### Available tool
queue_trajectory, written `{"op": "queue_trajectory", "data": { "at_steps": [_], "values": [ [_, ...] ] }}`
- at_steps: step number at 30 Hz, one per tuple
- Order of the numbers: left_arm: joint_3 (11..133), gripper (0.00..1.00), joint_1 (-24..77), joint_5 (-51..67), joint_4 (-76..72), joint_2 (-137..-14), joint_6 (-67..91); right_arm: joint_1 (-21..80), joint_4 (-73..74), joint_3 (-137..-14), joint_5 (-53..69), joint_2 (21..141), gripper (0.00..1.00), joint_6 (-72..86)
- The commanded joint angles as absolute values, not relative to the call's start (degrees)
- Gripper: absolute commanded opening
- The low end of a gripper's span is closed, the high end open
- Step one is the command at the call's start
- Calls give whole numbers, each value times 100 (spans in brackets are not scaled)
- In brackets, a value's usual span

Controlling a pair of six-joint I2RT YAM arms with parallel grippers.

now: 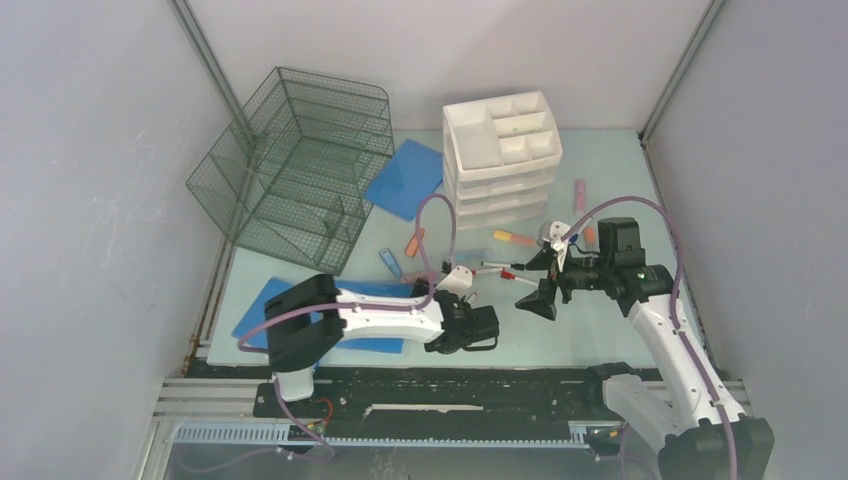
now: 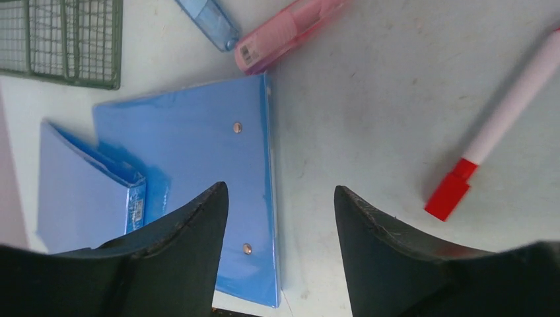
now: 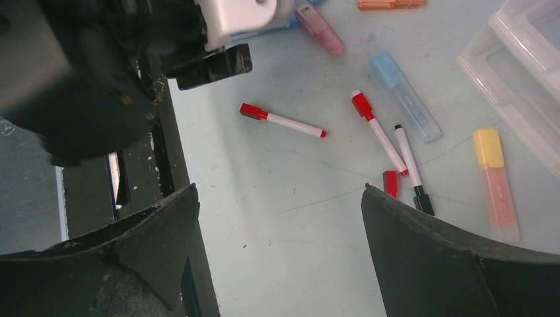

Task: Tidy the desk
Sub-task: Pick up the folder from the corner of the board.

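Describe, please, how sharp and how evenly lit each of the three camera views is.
Top external view: soft, even light, faint shadows on the desk, everything sharp. Left wrist view: the blue folder is crisp, the pink highlighter at the top edge slightly soft, the left gripper dark against the bright surface. Right wrist view: the red-capped marker is sharp, the right gripper dark grey, with visible scuffs.

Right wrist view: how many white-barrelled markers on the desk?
3. A red-capped marker alone left of centre; another red-capped marker and a black-capped marker side by side beside the blue highlighter. The fingers may hide more.
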State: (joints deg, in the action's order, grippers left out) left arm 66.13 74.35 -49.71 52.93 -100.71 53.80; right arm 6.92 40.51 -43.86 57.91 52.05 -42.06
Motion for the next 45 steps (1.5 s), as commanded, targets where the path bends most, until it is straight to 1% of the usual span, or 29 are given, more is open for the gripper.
{"op": "queue_trajectory", "data": {
  "at_steps": [1, 3, 7, 15, 16, 18, 19, 31, 34, 37, 38, 43, 45],
  "values": [
    [6799, 66, 7499, -5434, 6170, -10466, 6170, 816, 3889, -4411, 5572, 5081, 100, -4157],
    [6647, 65, 7503, -5373, 6010, -10457, 6179, 833, 3891, -4406, 5547, 5064, 100, -4149],
    [6437, 56, 7512, -5321, 5855, -10424, 6276, 848, 3886, -4411, 5519, 5047, 100, -4158],
    [6265, 55, 7599, -5229, 5802, -10635, 6390, 853, 3893, -4411, 5506, 5041, 100, -4170],
    [6249, 53, 7602, -5234, 5805, -10643, 6418, 853, 3899, -4408, 5510, 5043, 100, -4174],
    [6211, 44, 7611, -5274, 5801, -10648, 6453, 853, 3900, -4416, 5524, 5053, 100, -4187],
    [6197, 43, 7608, -5305, 5805, -10663, 6461, 859, 3895, -4412, 5526, 5053, 100, -4184],
    [6200, 42, 7605, -5615, 5972, -11048, 6792, 892, 3918, -4408, 5519, 5089, 100, -4201],
    [6180, 40, 7604, -5703, 6047, -11166, 6977, 901, 3916, -4412, 5514, 5092, 100, -4210],
    [6143, 35, 7604, -5744, 6049, -11280, 7104, 905, 3920, -4410, 5524, 5096, 100, -4210],
    [6128, 31, 7610, -5742, 6053, -11311, 7137, 905, 3928, -4414, 5528, 5092, 100, -4210],
    [6107, 13, 7618, -5744, 6047, -11418, 7233, 907, 3936, -4411, 5550, 5084, 100, -4220],
    [6087, 1, 7648, -5767, 6057, -11375, 7270, 907, 3937, -4412, 5559, 5088, 100, -4217]
  ]
}}
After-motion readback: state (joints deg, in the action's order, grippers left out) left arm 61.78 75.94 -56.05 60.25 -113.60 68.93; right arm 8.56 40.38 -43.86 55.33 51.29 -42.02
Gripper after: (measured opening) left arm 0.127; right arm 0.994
